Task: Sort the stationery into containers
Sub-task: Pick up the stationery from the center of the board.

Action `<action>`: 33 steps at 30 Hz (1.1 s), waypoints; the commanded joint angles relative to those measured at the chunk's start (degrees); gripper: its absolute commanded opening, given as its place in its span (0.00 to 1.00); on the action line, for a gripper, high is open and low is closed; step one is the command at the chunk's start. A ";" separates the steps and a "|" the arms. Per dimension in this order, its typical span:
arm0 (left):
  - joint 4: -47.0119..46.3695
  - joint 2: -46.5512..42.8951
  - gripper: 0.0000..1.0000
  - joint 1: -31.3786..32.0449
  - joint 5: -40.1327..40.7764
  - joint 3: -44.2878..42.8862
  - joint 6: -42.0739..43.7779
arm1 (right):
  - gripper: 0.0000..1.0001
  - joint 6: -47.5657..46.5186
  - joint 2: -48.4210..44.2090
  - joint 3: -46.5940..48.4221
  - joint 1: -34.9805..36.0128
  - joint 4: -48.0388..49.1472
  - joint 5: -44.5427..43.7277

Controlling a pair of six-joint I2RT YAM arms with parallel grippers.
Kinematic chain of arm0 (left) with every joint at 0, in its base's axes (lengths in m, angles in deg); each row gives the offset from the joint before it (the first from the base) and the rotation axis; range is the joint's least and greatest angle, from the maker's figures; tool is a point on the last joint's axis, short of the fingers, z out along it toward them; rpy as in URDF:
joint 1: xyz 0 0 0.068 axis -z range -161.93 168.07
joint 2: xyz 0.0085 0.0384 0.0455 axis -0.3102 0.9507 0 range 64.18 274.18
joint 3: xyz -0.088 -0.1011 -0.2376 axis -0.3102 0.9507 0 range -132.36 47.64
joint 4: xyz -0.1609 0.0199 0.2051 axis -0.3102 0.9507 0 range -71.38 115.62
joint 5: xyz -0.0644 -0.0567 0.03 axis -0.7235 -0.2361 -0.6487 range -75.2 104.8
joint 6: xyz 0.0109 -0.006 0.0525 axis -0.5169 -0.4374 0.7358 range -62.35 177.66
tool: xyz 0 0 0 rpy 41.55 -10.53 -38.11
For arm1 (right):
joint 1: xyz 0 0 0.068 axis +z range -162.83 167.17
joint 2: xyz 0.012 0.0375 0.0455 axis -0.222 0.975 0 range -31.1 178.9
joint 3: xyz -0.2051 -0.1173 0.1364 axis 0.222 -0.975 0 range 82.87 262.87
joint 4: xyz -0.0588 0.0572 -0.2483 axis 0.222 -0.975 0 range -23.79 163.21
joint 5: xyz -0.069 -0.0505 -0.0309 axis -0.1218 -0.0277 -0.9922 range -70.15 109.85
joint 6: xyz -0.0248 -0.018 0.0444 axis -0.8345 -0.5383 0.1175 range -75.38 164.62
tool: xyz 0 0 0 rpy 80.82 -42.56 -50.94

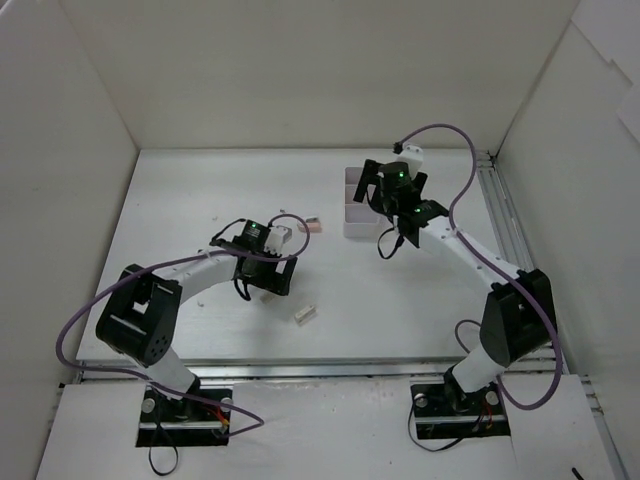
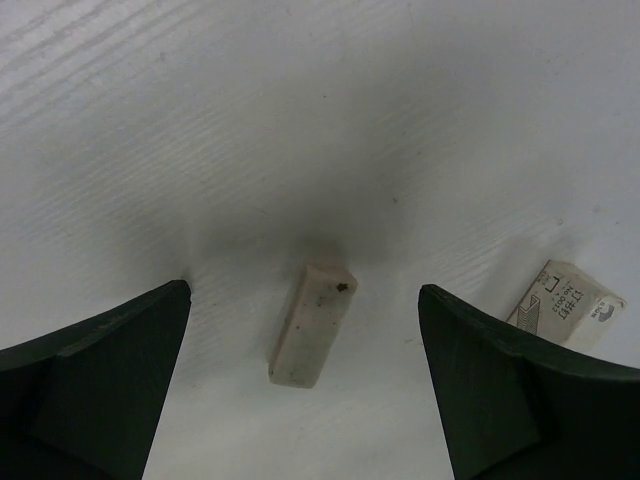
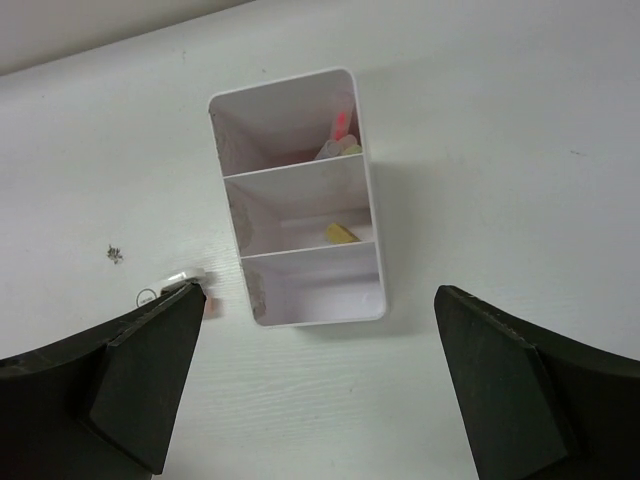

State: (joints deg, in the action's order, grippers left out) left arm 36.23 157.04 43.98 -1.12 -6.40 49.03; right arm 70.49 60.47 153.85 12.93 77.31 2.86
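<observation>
Here, cream eraser (image 2: 312, 325), dark-speckled, lying flat

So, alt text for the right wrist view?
A white three-compartment box on a white table, seen from above between the open right gripper: pink and pale pieces in the far compartment, a yellow piece in the middle.

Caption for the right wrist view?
Open right pincer over white three-compartment box; pink sticks in far cell, yellow piece in middle.

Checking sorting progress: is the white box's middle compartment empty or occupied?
Occupied: in the right wrist view, the middle compartment holds one small yellow piece.
</observation>
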 commanded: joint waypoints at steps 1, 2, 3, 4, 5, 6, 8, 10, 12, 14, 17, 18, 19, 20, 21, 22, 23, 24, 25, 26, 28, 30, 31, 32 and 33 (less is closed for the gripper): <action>-0.12 -1.45 0.89 2.74 2.81 -1.42 -0.34 | 0.98 1.47 -4.46 -1.81 -1.06 2.32 0.65; 0.23 -1.45 0.83 3.35 3.52 -1.24 -0.78 | 0.98 1.47 -4.82 -2.51 -1.32 2.32 0.47; 0.58 -1.45 0.78 4.49 4.40 -1.07 -1.65 | 0.98 1.38 -5.17 -2.77 -1.32 2.32 0.12; 1.28 -1.54 0.74 5.02 5.71 -0.98 -2.10 | 0.98 1.29 -5.61 -3.13 -1.50 2.32 0.12; 1.20 -1.71 0.66 5.64 6.34 -0.46 -2.45 | 0.98 1.38 -5.87 -3.82 -1.59 2.32 0.03; 1.29 -1.89 0.62 5.64 6.69 -0.19 -3.06 | 0.98 1.47 -6.22 -4.09 -1.68 2.32 -0.06; 0.94 -2.24 0.50 6.43 7.48 0.69 -3.42 | 0.98 1.82 -6.58 -4.71 -1.76 2.32 0.20; 0.59 -1.72 0.44 6.43 8.27 1.13 -3.77 | 0.98 1.99 -7.19 -5.06 -1.85 2.23 0.64; 0.50 -1.02 0.42 6.43 8.80 1.13 -3.86 | 0.98 1.99 -7.98 -5.33 -1.68 2.14 1.00; 0.41 0.48 0.40 6.43 8.89 0.61 -4.12 | 0.98 1.99 -8.42 -5.76 -1.77 2.14 1.26; 0.50 1.88 0.24 6.43 8.72 0.16 -4.65 | 0.98 1.82 -9.83 -6.55 -1.85 1.97 1.35; 0.59 1.97 0.18 6.43 8.63 0.16 -4.82 | 0.98 1.99 -10.53 -6.73 -1.77 1.88 1.35; 0.50 1.45 0.07 6.43 8.63 0.34 -4.91 | 0.98 1.99 -10.97 -7.25 -1.85 1.88 1.44; 0.67 1.01 0.02 6.43 8.89 0.69 -5.35 | 0.98 1.91 -11.41 -7.43 -1.77 1.88 1.52; 0.68 0.22 0.00 6.43 9.24 0.87 -5.61 | 0.98 1.82 -12.37 -7.70 -1.85 1.79 1.61; 0.76 -1.70 0.00 6.43 9.33 1.22 -5.79 | 0.98 1.64 -12.90 -8.13 -1.85 1.79 1.79; 1.02 -2.85 0.00 6.43 9.33 1.13 -6.05 | 0.98 1.21 -13.26 -8.31 -1.85 1.88 3.01; 1.29 -4.25 0.00 6.43 9.68 0.96 -6.23 | 0.98 -0.36 -13.78 -8.31 -1.85 1.79 3.89; 1.55 -7.14 0.00 6.43 10.03 0.35 -6.58 | 0.98 -1.51 -14.13 -8.49 -1.94 1.79 5.55; 1.82 -8.47 0.00 6.43 10.99 -0.18 -7.19 | 0.98 -3.78 -14.83 -8.66 -1.85 1.70 9.31; 2.78 -12.34 0.00 6.43 12.14 -2.89 -8.77 | 0.98 -5.82 -15.63 -9.72 -1.68 1.70 14.24; 2.96 -14.45 0.00 5.91 13.54 -4.83 -11.58 | 0.98 -7.14 -17.47 -11.21 -1.85 2.58 21.02; 2.70 -16.37 0.00 5.91 14.33 -6.41 -12.90 | 0.98 -7.06 -18.17 -13.48 -1.68 3.45 23.73; 2.26 -17.35 0.00 5.38 14.69 -7.12 -13.87 | 0.98 -5.14 -19.83 -15.07 -1.59 6.77 24.63; 2.00 -18.75 0.00 5.38 17.91 -7.83 -17.27 | 0.98 -4.52 -20.55 -18.91 -1.68 9.41 26.21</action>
State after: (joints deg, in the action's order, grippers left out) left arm 39.90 143.49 50.15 11.27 -8.85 38.50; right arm 66.34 43.93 139.51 11.20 79.24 20.15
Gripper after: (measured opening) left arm 0.166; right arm 0.979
